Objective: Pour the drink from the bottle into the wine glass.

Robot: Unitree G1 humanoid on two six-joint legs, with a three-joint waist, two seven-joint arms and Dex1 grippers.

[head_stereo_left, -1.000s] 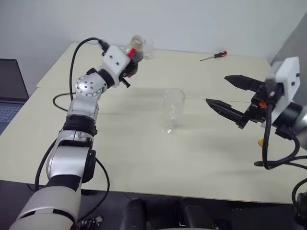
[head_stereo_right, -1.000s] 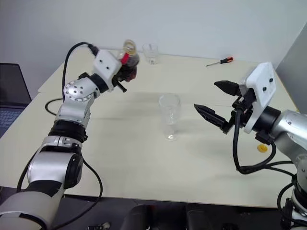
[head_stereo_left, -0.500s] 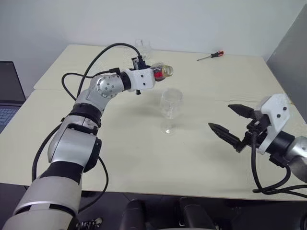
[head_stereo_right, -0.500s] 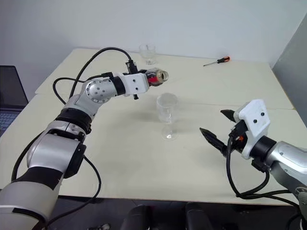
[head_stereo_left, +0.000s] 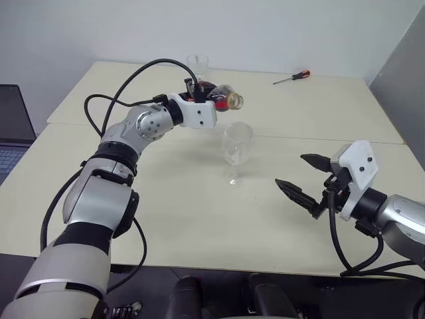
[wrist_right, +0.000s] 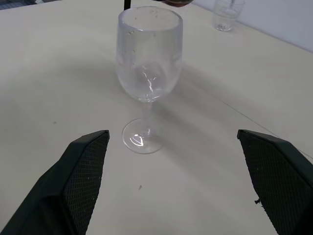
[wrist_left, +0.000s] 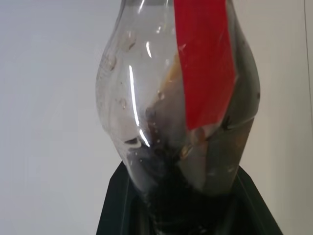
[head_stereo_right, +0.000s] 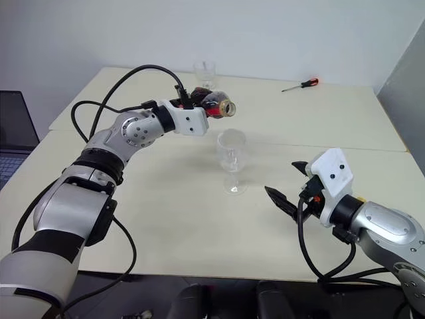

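The bottle (head_stereo_left: 222,95) lies tipped almost level in my left gripper (head_stereo_left: 204,91), which is shut on its body. Its red label (wrist_left: 203,58) and the dark drink (wrist_left: 168,171) show through the clear plastic. The bottle's orange-rimmed mouth (head_stereo_left: 234,101) hangs just above and behind the rim of the wine glass (head_stereo_left: 237,149). The wine glass (wrist_right: 148,73) stands upright mid-table, and no dark liquid shows in its bowl. My right gripper (head_stereo_left: 290,169) is open to the right of the glass, well above the table, with nothing between its fingers (wrist_right: 80,166).
A short clear tumbler (head_stereo_left: 198,64) stands at the table's far edge behind the bottle. A red-handled screwdriver (head_stereo_left: 292,78) lies at the back right. A laptop (head_stereo_left: 10,126) sits off the table's left side. A seam (head_stereo_left: 319,139) runs across the tabletop.
My left gripper has swung the bottle from near the tumbler toward the glass and rolled it onto its side. My right gripper has sunk lower and stays open.
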